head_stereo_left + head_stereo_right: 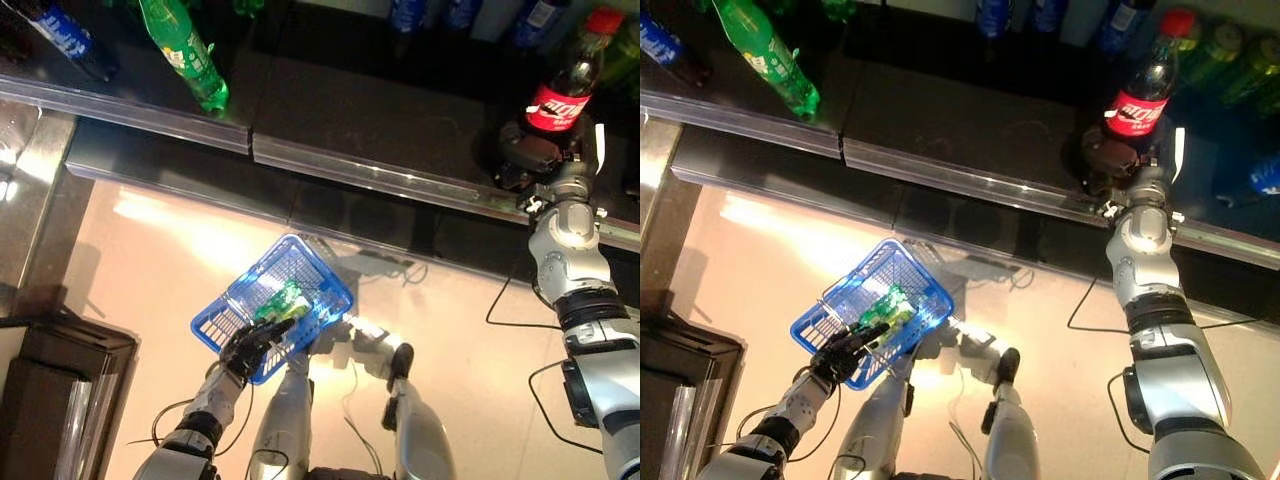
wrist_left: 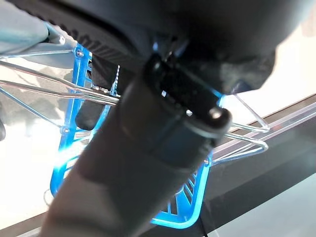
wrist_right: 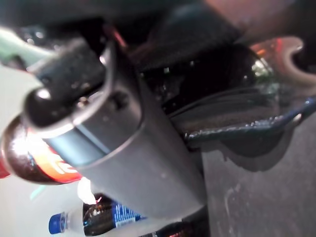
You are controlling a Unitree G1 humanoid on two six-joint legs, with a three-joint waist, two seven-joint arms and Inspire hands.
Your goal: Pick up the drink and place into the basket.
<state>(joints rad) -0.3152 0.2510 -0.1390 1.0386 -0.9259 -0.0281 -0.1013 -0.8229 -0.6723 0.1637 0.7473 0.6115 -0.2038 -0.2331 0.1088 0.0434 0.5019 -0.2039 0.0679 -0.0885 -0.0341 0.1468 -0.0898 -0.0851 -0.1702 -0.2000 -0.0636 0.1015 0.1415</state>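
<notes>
Left eye view: left hand (image 1: 246, 347) curled on the wire handle of a blue plastic mesh basket (image 1: 232, 309) over glossy beige floor (image 1: 150, 260); green bottle (image 1: 280, 300) inside. Beyond, right hand (image 1: 530, 155) wraps the base of a dark red-labelled cola bottle (image 1: 562, 95) on the dark counter (image 1: 340, 110). Green soda bottle (image 1: 187, 52) farther left.

Dark shelf (image 1: 380, 120), glossy pale floor (image 1: 150, 260)

My robot's arms were silver-grey with black joint bands; the left hand (image 1: 243, 347) and right hand (image 1: 530, 152) were dark, a white strip beside the right.
</notes>
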